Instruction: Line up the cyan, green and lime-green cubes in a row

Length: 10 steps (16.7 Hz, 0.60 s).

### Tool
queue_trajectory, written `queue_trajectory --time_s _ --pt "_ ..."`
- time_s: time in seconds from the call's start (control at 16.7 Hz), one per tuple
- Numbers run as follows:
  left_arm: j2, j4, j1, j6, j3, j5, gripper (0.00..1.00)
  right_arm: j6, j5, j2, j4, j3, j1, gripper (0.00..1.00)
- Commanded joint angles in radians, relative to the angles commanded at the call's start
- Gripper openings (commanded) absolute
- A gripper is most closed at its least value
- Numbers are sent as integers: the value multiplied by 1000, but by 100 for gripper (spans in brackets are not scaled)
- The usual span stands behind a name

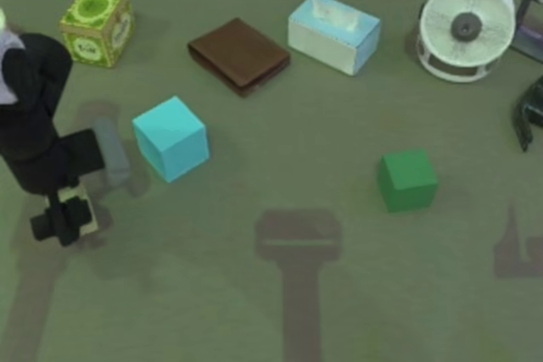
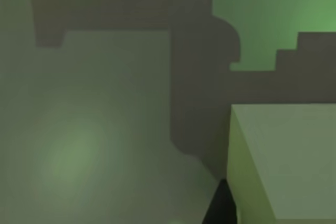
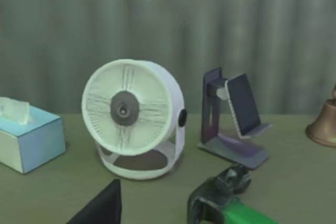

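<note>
Olive-green desk fills the top view. Low at its left, the left hand sits clamped on the lime-green cube — only a pale sliver shows between the fingers, so the grip looks shallow, though the view is poor. Just beyond lies the cyan cube; the green cube rests well apart to the right. To do this step well, it should keep the cube level and set it down square in line with the others. The right hand waits at the right edge — open or closed, one cannot tell.

Open table between cyan cube, green cube
</note>
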Motion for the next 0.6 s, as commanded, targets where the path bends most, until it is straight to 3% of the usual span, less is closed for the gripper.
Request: queue_trajectory --time_s 0.6 --pt "-118 -256 18 -4 137 -1 0 0 0 0 0 0 0 100"
